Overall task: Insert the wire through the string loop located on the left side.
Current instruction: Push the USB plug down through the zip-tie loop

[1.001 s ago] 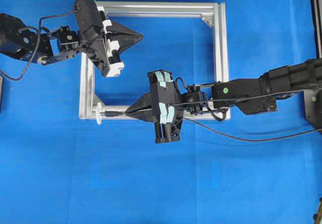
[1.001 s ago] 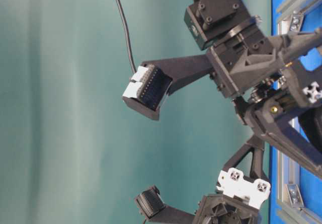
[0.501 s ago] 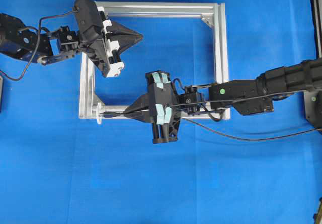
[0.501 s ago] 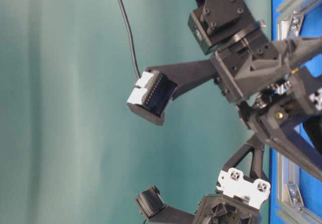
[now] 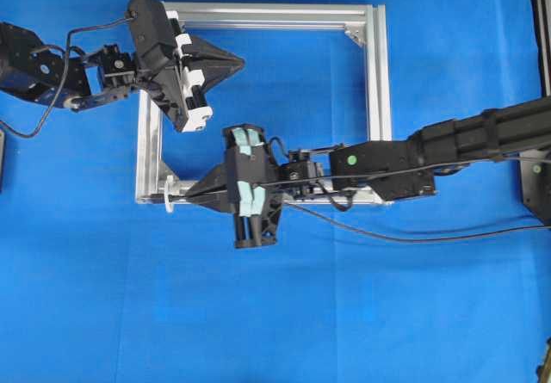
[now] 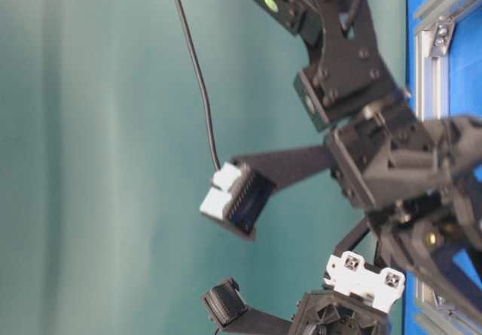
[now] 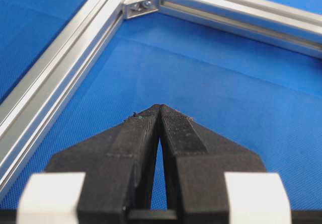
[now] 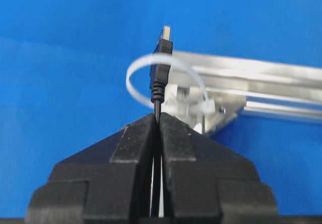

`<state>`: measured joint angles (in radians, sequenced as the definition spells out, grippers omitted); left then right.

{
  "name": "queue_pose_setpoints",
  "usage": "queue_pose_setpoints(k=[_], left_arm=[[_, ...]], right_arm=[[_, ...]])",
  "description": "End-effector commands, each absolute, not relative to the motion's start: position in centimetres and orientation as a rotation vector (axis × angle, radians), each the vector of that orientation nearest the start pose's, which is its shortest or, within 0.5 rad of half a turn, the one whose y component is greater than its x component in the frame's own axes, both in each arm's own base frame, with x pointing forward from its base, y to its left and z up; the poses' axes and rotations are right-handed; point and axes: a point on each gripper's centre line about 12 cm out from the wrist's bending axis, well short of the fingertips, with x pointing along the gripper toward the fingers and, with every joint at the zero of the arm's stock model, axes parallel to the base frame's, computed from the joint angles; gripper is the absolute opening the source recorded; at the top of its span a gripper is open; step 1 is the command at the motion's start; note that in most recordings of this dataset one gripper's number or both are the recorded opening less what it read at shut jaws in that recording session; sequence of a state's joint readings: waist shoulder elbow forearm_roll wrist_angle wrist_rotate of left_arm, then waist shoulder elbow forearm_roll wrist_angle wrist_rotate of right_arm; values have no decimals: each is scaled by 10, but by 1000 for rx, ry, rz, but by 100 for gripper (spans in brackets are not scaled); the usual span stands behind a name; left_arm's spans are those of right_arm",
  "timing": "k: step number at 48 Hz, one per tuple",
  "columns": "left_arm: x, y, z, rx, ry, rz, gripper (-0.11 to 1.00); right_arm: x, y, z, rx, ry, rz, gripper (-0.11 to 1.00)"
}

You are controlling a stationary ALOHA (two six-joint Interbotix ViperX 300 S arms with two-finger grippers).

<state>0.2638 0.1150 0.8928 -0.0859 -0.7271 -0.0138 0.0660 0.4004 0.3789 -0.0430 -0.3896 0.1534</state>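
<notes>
The wire (image 8: pixel 160 65) juts from the right pincer (image 8: pixel 157 117) into the string loop (image 8: pixel 138 68).

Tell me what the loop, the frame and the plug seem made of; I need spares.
The loop looks like whitish, translucent plastic, perhaps a cable tie: a smooth flat band. The frame seems brushed aluminium: silvery matte bars with slots and screwed corner brackets. The wire's plug looks like black moulded plastic with a silvery metal tip.
</notes>
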Motion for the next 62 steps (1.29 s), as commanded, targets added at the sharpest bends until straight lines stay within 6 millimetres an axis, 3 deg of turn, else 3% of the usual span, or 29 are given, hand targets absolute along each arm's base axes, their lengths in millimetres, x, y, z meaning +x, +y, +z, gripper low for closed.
queue_pose_setpoints(k=[1, 17, 40, 48, 62], left_arm=[[354, 101, 146, -100, 224, 322, 0], [355, 100, 146, -100, 224, 319, 0], [350, 98, 145, -99, 230, 318, 0], [333, 93, 146, -99, 238, 315, 0], [286, 81, 142, -98, 263, 317, 0]], right_arm=[[504, 34, 142, 100, 345, 61, 0], [518, 34, 141, 100, 346, 58, 0], [517, 34, 139, 98, 360, 57, 0], [516, 34, 137, 97, 369, 56, 0], [516, 34, 137, 97, 369, 56, 0]])
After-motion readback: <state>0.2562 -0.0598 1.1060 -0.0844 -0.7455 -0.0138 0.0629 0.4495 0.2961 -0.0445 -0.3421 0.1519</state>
